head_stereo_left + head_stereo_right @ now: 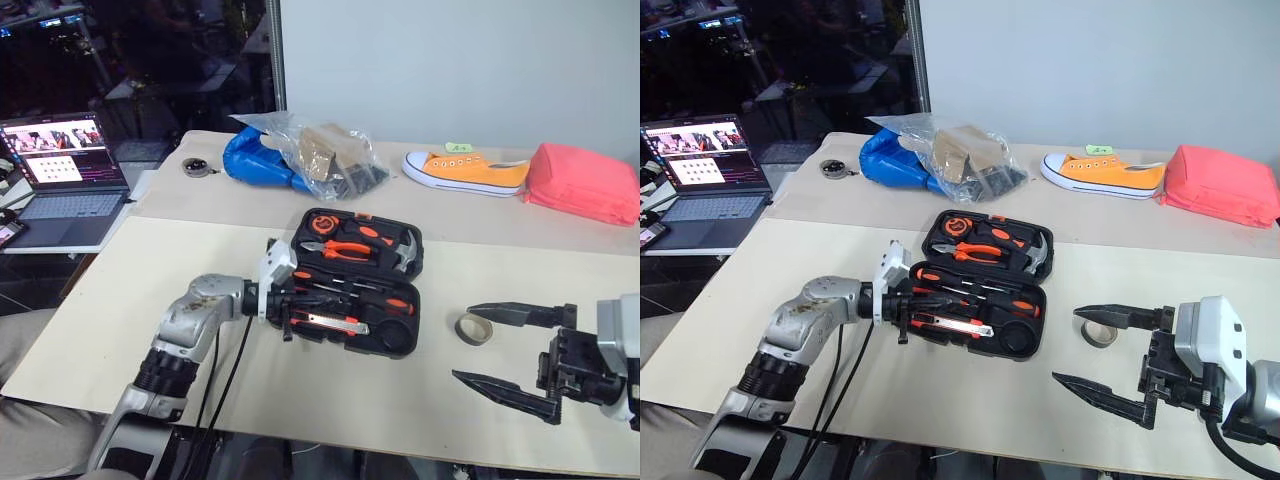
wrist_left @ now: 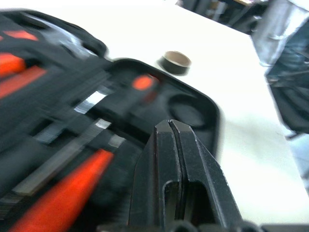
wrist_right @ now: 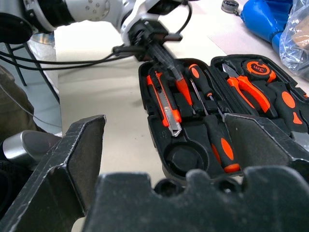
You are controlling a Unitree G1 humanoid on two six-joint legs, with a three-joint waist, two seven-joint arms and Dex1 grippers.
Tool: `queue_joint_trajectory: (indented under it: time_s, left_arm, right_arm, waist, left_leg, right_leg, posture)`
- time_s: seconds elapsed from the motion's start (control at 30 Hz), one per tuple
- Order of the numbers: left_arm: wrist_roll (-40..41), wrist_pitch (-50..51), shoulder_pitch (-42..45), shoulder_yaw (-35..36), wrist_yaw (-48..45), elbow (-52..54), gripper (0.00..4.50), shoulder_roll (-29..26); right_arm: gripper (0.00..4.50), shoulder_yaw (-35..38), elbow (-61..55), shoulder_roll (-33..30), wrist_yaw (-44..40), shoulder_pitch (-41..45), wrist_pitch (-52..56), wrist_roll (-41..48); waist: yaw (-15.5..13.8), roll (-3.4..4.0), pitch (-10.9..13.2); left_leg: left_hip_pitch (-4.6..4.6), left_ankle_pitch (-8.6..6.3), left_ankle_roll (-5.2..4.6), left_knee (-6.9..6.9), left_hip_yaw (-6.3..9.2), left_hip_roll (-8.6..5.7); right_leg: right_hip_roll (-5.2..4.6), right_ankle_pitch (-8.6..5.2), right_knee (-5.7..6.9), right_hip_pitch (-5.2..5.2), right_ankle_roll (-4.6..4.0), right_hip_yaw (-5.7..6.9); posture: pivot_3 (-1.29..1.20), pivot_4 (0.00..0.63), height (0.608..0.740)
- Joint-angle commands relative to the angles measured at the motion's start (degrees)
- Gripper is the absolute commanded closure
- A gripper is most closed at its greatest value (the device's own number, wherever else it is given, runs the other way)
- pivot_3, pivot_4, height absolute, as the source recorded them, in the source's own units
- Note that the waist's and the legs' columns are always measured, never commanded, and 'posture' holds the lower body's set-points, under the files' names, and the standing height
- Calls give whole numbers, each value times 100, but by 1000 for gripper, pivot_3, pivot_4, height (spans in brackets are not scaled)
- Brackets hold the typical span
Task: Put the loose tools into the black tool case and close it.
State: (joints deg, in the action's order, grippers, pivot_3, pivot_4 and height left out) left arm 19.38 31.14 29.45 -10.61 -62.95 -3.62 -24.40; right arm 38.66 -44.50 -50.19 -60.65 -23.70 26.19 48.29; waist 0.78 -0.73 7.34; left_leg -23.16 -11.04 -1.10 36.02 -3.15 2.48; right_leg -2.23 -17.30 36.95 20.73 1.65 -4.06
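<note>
Case [image 1: 356,282] lies open at frame centre on the desk [image 1: 120,300], knife [image 3: 164,104] and screwdrivers seated. Left gripper [image 1: 287,325], jaws shut and empty, hovers at its near-left edge. Tape ring [image 1: 475,327] lies loose at right, beside the right gripper [image 1: 505,352], jaws wide. Judgement: straddle the ring squarely before closing.

Open laptop [image 1: 62,170], blue bag [image 1: 255,160], orange sneaker [image 1: 467,171], pink pouch [image 1: 583,183]

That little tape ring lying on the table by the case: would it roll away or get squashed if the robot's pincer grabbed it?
The tape ring lies flat on its side, so a nudge would probably slide it, not roll it. It looks small and hollow, so likely light. Its open centre suggests a hard squeeze from the right pincer could dent it.
</note>
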Motion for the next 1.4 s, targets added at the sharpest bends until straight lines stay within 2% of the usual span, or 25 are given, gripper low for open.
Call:
queue_joint_trajectory:
  time_s: [0.03, 0.2, 0.37, 0.47, 0.5, 0.57, 0.67, 0.8, 0.9, 0.93, 1.0, 1.03, 1.13, 1.17, 1.2, 1.33, 1.37, 1.4]
  left_arm:
    - [-496, -251, -115, -467, 31, -96, 4466, -200]
    - [-1002, -407, -251, -1006, 22, -245, 4466, -452]
    - [-1508, -572, -55, -1372, 311, -636, 4466, -352]
    - [-1819, -899, -48, -1590, 386, -758, 4466, -360]
    - [-1932, -1026, -77, -1662, 408, -805, 4466, -381]
    - [-2252, -1561, -172, -1817, 515, -964, 4466, -460]
    - [-2012, -2063, -346, -1485, 644, -1036, 4466, -251]
    - [-801, -1804, -522, -434, 682, -231, 4466, 168]
    - [-421, -1431, -602, -126, 521, 415, 4466, -35]
    - [-323, -1316, -626, -72, 446, 606, 4466, -125]
    - [132, -870, -674, 106, 193, 1129, 3964, -368]
    - [479, -517, -653, 244, 30, 1448, 3752, -561]
    - [1355, 373, -587, 559, -338, 2273, 2689, -1156]
    - [1603, 623, -540, 660, -357, 2487, 2282, -1309]
    - [1776, 796, -505, 729, -344, 2623, 1982, -1408]
    - [2342, 1448, -230, 980, -201, 3174, 389, -1821]
    - [2459, 1574, -156, 1001, -114, 3250, 129, -1841]
    - [2542, 1666, -96, 1009, -29, 3300, 129, -1842]
  right_arm:
    - [0, 5, -152, 41, 93, 37, -62, 42]
    - [0, 43, -161, 23, 82, 7, -55, 53]
    - [0, 56, -121, -7, 48, -9, -58, 19]
    - [0, 5, -127, -18, 113, -16, 1, -14]
    - [0, -6, -128, -19, 132, -31, 22, -31]
    - [0, -26, -122, -9, 164, -86, 39, -99]
    - [0, -88, -95, 27, 337, -60, 66, -172]
    - [0, -220, -28, 47, 788, -4, 148, -514]
    - [0, -317, 32, 12, 1006, -55, 300, -759]
    - [0, -310, 43, -1, 986, -104, 341, -775]
    - [0, -286, 18, -135, 980, -224, 514, -909]
    - [0, -379, 47, -348, 1270, -191, 866, -1163]
    - [0, -789, 442, -798, 1429, 195, 1391, -1277]
    - [506, -936, 563, -902, 1436, 349, 1517, -1272]
    - [666, -1034, 628, -969, 1465, 456, 1630, -1285]
    - [2139, -2041, 1195, -1226, 1739, 1218, 1968, -1769]
    - [2151, -2199, 1294, -1277, 1740, 1335, 2061, -1829]
    - [2151, -2316, 1377, -1304, 1751, 1452, 2186, -1837]
  waist:
    - [-2, 1, -1]
    - [6, -3, -3]
    - [-7, 4, -18]
    - [-7, 0, -19]
    - [-8, 1, -19]
    - [-9, 0, -24]
    - [-8, 1, -52]
    - [-7, -3, -54]
    - [-10, -5, -52]
    - [-7, -3, -53]
    - [-6, 9, -59]
    - [-3, 10, -58]
    - [23, -2, -46]
    - [16, -7, -41]
    - [8, -6, -38]
    - [-20, -17, -8]
    - [-24, -17, 0]
    - [-31, -19, 3]
  left_leg:
    - [-3, 0, 0, -1, 0, -1]
    - [-3, -1, 0, -9, -1, 1]
    - [7, -1, 0, -9, -1, 1]
    - [38, -1, 0, -8, -1, 3]
    - [52, -1, 0, -8, -1, 4]
    - [71, -1, 1, -8, -5, 3]
    - [81, -2, 2, -10, -13, 5]
    - [75, -1, 1, -10, -19, 16]
    - [33, 0, 0, -9, -19, 18]
    - [17, 0, -1, -9, -19, 18]
    - [-26, 0, -1, -13, -18, 15]
    - [-39, 0, -1, -14, -17, 12]
    - [-56, -6, -1, -15, -18, 11]
    - [-56, -6, 0, -15, -17, 12]
    - [-56, -6, 0, -15, -17, 11]
    - [-38, -5, -1, -11, -15, 6]
    - [-39, -4, -1, -13, -14, 5]
    - [-39, -3, -2, -10, -14, 4]
  right_leg:
    - [-1, 0, -4, 2, 0, 2]
    - [-2, 0, -10, 5, -1, 2]
    - [-4, -1, -7, -5, -2, 2]
    - [-4, -2, -7, -37, 0, 2]
    - [-8, -19, -8, -49, 28, 1]
    - [-19, -23, -7, -64, 35, -3]
    - [-31, -40, -8, -72, -2, -12]
    - [-40, -36, -6, -61, -6, -20]
    - [-30, -7, -6, -25, 15, -4]
    - [-23, 6, -7, -8, -8, -4]
    - [-14, 4, -5, 36, -10, -2]
    - [-12, 4, -2, 47, -10, -1]
    - [-10, -1, -10, 59, -6, -1]
    - [-10, -1, -12, 58, -6, 2]
    - [-11, -2, -14, 57, -5, 3]
    - [-14, -3, -9, 48, -3, 8]
    - [-13, -3, -14, 48, -3, 9]
    - [-14, -3, -12, 47, -3, 8]
  posture:
    - [0, 150, 740]
    - [0, 150, 740]
    - [0, 150, 740]
    - [0, 150, 740]
    - [0, 150, 740]
    - [0, 150, 740]
    - [0, 150, 740]
    - [0, 150, 740]
    - [0, 150, 740]
    - [0, 150, 740]
    - [0, 150, 740]
    - [0, 150, 740]
    - [0, 150, 740]
    - [0, 150, 740]
    - [0, 150, 740]
    - [0, 150, 740]
    - [0, 150, 740]
    - [0, 150, 740]
